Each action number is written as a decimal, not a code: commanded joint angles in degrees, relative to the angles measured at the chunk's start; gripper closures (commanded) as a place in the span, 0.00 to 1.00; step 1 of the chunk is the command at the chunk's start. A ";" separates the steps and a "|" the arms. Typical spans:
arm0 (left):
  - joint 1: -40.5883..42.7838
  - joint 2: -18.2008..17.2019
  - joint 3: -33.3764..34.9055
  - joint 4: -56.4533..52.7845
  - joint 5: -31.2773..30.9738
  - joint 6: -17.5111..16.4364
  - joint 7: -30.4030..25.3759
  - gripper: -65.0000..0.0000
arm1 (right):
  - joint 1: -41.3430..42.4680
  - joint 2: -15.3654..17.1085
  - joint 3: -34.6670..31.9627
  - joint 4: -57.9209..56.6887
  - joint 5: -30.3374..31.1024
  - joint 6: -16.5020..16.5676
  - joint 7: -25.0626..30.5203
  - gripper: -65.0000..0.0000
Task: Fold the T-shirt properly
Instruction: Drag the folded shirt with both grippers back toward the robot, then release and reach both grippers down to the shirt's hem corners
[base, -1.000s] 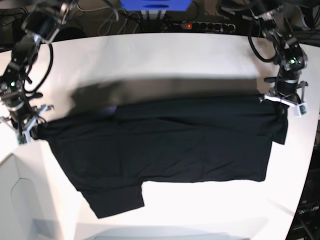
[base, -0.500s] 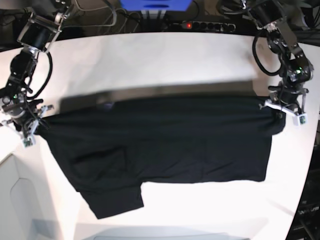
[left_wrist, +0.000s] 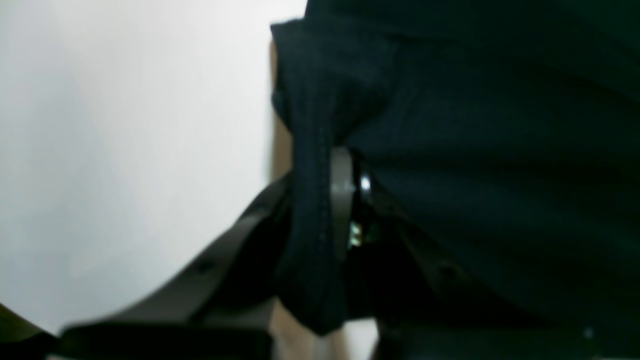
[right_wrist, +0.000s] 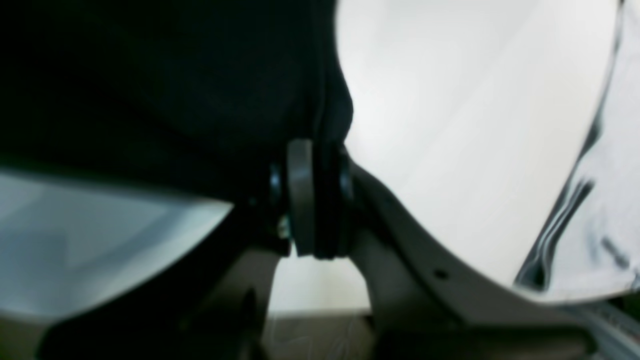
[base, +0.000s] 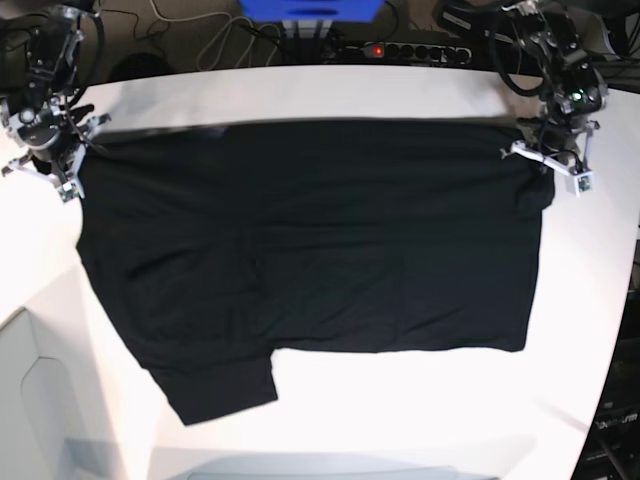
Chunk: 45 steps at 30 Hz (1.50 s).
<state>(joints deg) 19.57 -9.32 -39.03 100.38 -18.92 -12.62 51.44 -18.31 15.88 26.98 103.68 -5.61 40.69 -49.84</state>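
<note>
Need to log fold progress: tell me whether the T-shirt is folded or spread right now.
Spread, not folded: the T-shirt lies nearly flat across the white table, its far edge stretched between the left gripper and right gripper.

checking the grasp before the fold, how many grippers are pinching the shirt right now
2. The left gripper is shut on the large black cloth T-shirt at its far corner, on the base view's right; the right gripper is shut on the opposite far corner, on that view's left.
</note>
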 joint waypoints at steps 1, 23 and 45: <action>0.78 -0.92 -0.49 0.85 -0.03 0.45 -1.20 1.00 | -0.99 0.96 0.84 1.07 -0.15 -0.69 0.31 1.00; 8.34 -1.54 -0.49 0.94 0.06 0.45 -0.67 0.99 | -11.01 -5.37 4.80 1.07 -0.24 -0.69 7.25 1.00; 5.88 -1.10 -9.81 11.05 -0.20 0.45 -1.29 0.35 | 3.84 -7.75 7.17 9.77 0.02 -0.69 6.90 0.57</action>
<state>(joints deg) 25.82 -9.54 -48.51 110.56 -18.79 -12.19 51.62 -14.94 7.55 34.20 112.71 -6.26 40.64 -44.34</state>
